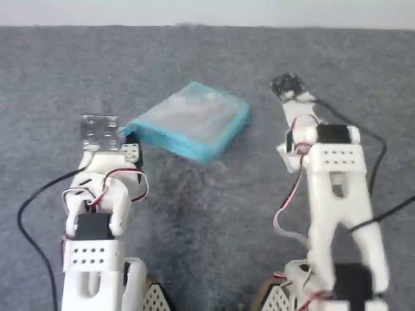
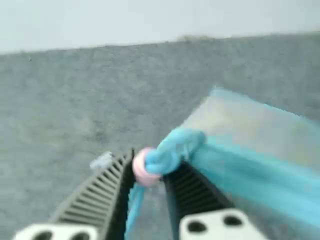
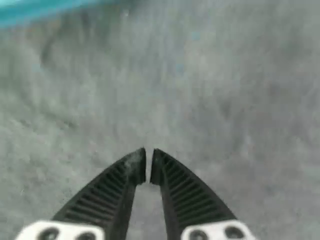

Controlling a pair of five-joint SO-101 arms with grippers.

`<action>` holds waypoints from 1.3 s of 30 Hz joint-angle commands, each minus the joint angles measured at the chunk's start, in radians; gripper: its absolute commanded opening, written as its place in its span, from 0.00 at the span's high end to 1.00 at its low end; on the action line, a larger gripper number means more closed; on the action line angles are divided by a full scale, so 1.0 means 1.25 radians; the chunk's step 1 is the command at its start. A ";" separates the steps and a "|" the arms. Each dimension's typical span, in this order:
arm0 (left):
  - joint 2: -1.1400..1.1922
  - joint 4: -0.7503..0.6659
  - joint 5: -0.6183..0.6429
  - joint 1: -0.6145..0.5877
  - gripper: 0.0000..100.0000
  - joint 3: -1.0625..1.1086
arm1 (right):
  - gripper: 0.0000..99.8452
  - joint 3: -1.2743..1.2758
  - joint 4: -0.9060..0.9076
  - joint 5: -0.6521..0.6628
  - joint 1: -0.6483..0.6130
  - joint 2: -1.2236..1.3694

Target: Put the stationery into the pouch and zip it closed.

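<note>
A translucent blue pouch [image 1: 191,122] lies on the grey table, its left end lifted a little. In the left wrist view the pouch [image 2: 260,145] stretches away from my left gripper [image 2: 147,172], which is shut on the zipper pull: a blue cord loop with a pink bead [image 2: 144,170] between its ribbed fingers. From above, the left gripper [image 1: 128,139] sits at the pouch's left corner. My right gripper [image 3: 148,162] is shut with nothing in it, hanging over bare carpet to the right of the pouch, where the right arm [image 1: 295,113] stands.
Grey felt covers the table [image 1: 207,214]. A pale wall runs along the far edge [image 1: 207,26]. A strip of the pouch's blue edge [image 3: 45,10] shows in the right wrist view.
</note>
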 commanded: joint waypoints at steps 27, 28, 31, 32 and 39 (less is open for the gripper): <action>0.000 0.042 0.007 0.242 0.74 0.025 | 0.82 -0.002 0.031 -0.052 0.020 -0.014; 0.000 0.053 0.007 0.280 0.73 0.025 | 0.81 -0.002 0.031 -0.052 0.020 -0.014; 0.000 0.077 0.007 0.369 0.73 0.028 | 0.81 -0.002 0.031 -0.052 0.020 -0.014; 0.000 0.085 0.007 0.392 0.73 0.028 | 0.81 -0.002 0.031 -0.052 0.020 -0.014; 0.006 0.039 0.011 0.306 0.74 0.033 | 0.81 -0.005 0.028 -0.052 0.020 -0.014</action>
